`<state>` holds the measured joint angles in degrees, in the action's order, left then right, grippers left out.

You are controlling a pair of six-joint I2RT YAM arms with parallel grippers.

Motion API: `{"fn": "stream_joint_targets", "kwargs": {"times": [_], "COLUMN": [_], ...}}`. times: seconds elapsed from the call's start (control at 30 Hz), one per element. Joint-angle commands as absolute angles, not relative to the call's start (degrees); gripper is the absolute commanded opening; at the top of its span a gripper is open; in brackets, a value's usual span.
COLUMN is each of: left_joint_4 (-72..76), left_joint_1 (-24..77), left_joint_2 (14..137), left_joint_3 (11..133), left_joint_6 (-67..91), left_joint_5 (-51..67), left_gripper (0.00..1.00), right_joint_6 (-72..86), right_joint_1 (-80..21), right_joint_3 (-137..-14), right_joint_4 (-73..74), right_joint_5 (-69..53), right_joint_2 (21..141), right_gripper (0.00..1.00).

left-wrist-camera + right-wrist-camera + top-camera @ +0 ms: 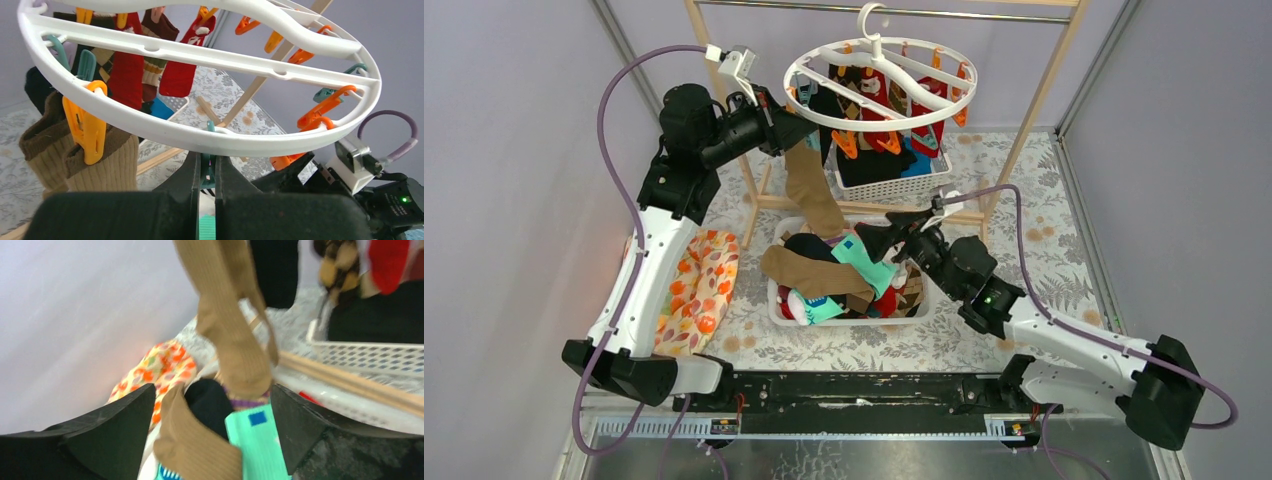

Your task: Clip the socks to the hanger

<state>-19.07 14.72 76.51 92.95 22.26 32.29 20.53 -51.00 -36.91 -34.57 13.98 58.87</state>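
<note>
At the near rim of the hanger point(165, 131), the left tool point(207, 175) is clenched on a dangling teal clip point(207, 165), its black fingers pressing the clip's sides. The hanger, a round white plastic ring with spokes, hangs by its hook from the wooden rail frame point(1024, 130). Along the same rim an orange clip point(87, 127) holds the ribbed cuff of a long tan sock point(105, 167). This sock hangs below the hanger, straight ahead of the right tool point(212, 405), which is spread wide and grasps nothing. Below the hanger a solid white tub holds a heap of socks point(809, 265), with a mint-green sock point(864, 262) on top. A red sock point(125, 70) hangs from the hanger's far side. A lattice basket point(894, 188) sits under the hanger on the leaf-patterned bench point(1064, 270).
</note>
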Motion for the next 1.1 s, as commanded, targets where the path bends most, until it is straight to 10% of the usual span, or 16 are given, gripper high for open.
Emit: {"fn": "stream_joint_targets", "kwargs": {"times": [0.0,0.63,1.07], "left_joint_4": [-16.96,-18.01,-17.85], "left_joint_1": [14.24,14.15,14.15], "left_joint_2": [75.76,74.72,74.63], "left_joint_3": [95.18,95.63,94.25], "left_joint_6": [18.47,17.88,17.40], "left_joint_5": [30.16,30.39,30.63], "left_gripper": [0.00,0.00,0.00], "right_joint_6": [25.18,26.43,22.09], "right_joint_1": [-51.37,-44.62,-49.42], "right_joint_3": [-36.97,-61.10,-34.25], "right_joint_4": [-30.11,-54.35,-37.79], "right_joint_5": [-0.31,-2.86,-0.49], "right_joint_2": [63.51,101.41,67.49], "right_gripper": [0.85,0.77,0.88]}}
